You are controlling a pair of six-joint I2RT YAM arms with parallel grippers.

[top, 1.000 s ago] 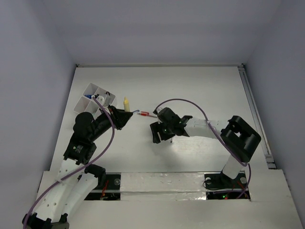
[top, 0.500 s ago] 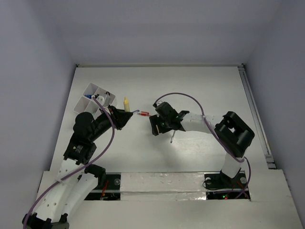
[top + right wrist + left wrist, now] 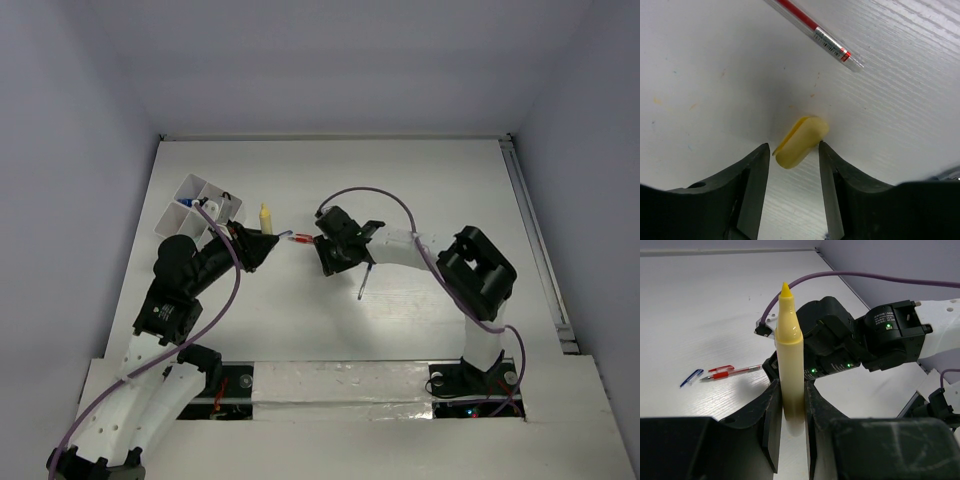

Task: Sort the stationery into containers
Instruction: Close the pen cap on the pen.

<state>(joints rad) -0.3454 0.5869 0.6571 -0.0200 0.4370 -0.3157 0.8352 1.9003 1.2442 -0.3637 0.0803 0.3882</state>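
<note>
so the left gripper (image 3: 791, 389) is clamped tight on a smooth pale yellow plastic marker (image 3: 789, 340), cone tip pointing away from the wrist toward the table's far edge, just right of the thin-walled white plastic organiser box (image 3: 198, 203). The right wrist cam catches what the top view hides: a small rounded yellow marker cap lying slantwise on the white grained table (image 3: 900, 100) between the half-apart fingers of the right gripper (image 3: 794, 148), can't tell if they're pinching it. A thin red pen with a clear barrel (image 3: 815, 32) lies just beyond
</note>
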